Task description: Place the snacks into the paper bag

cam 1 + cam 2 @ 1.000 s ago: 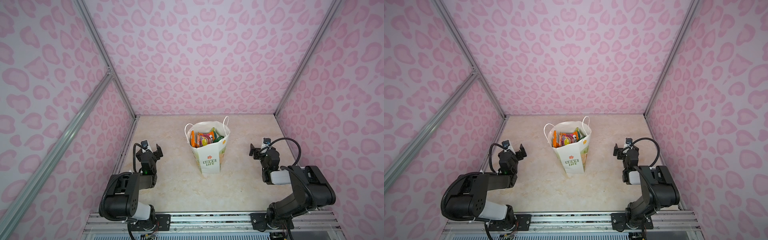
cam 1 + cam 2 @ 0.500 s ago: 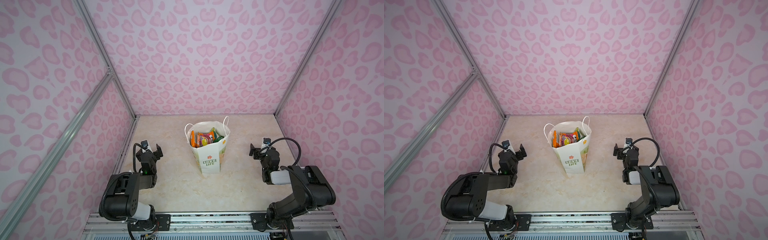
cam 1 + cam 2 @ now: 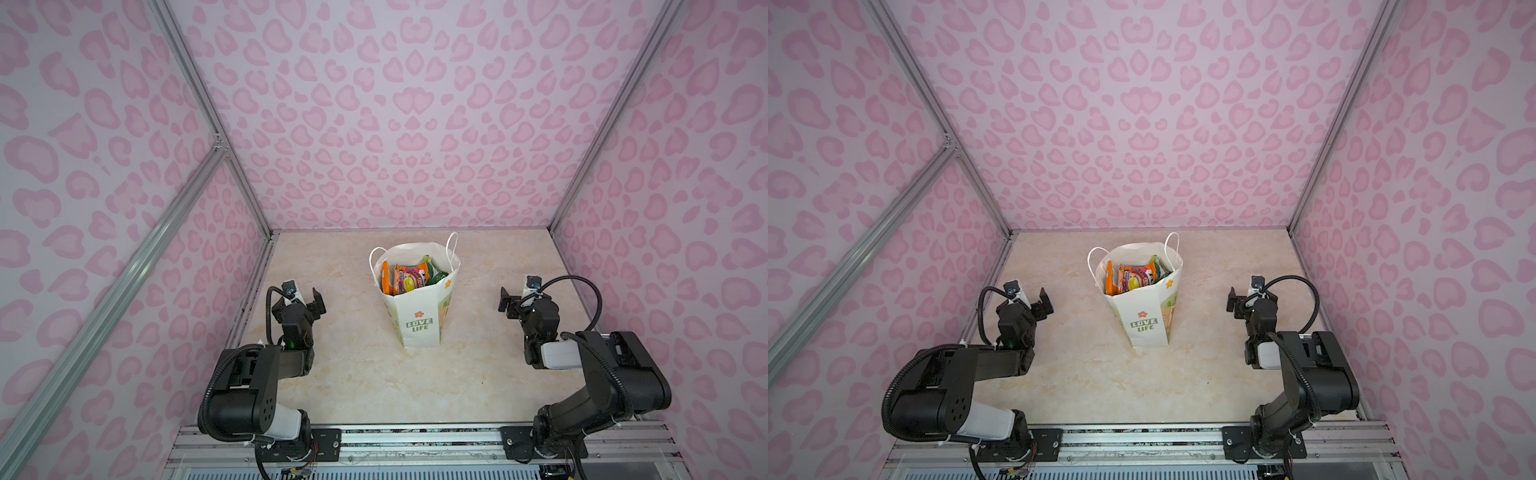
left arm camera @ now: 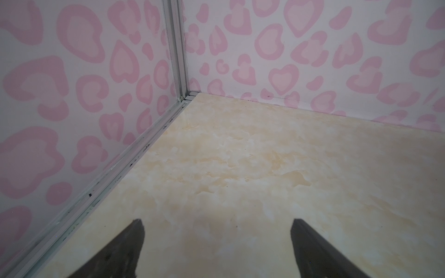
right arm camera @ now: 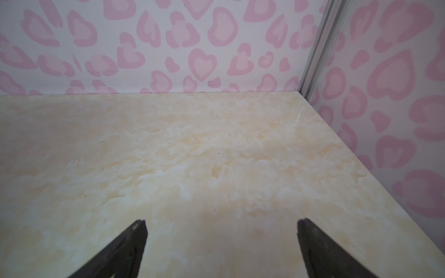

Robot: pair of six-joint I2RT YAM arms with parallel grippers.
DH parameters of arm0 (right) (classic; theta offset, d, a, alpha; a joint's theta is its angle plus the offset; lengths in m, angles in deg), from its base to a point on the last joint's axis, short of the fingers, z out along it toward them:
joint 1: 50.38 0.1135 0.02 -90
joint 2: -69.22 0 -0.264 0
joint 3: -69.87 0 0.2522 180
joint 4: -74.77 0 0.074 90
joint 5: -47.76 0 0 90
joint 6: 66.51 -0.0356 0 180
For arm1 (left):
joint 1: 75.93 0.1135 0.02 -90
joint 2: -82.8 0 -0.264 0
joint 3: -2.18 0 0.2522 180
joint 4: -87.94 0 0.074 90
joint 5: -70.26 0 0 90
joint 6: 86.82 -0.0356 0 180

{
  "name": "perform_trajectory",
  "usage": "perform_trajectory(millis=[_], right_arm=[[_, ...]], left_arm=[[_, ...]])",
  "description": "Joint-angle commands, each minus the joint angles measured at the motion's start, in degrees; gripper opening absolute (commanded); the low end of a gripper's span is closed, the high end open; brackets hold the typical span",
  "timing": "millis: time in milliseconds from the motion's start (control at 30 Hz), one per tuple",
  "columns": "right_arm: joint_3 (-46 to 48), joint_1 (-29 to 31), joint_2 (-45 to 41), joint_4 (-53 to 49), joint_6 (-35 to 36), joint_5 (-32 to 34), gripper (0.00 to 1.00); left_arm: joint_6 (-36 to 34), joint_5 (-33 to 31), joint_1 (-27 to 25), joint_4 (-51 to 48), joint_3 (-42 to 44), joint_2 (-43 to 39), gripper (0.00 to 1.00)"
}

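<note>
Candy packets point(image 3: 409, 276) are stowed in the paper bag point(image 3: 419, 328), apparently all, so left gripper point(image 4: 216, 223) (nine o'clock) and right gripper point(image 5: 221, 222) (three o'clock) are parked spread wide, empty.

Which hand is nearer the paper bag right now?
Right, narrowly. The right hand is open, off the illustrated side of the paper bag; the left hand is open off the opposite side, slightly farther. Neither touches it.

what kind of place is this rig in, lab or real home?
Most likely a lab test booth, not a home: heart-print panel walls on aluminium framing, left arm and right arm bolted to a rail, a bag of snacks on the tabletop.
</note>
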Motion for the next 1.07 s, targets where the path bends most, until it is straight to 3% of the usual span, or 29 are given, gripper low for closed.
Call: perform_trajectory(millis=[0,1033], right_arm=[[0.4,0.0,0.0,0.3,-0.2,0.1,1.0],[0.3,0.0,0.0,0.3,-0.2,0.1,1.0]], left_arm=[[0.1,0.4,0.0,0.4,0.0,-0.2,0.97],[-0.7,1.6,-0.2,-0.3,-0.5,-0.1,0.97]])
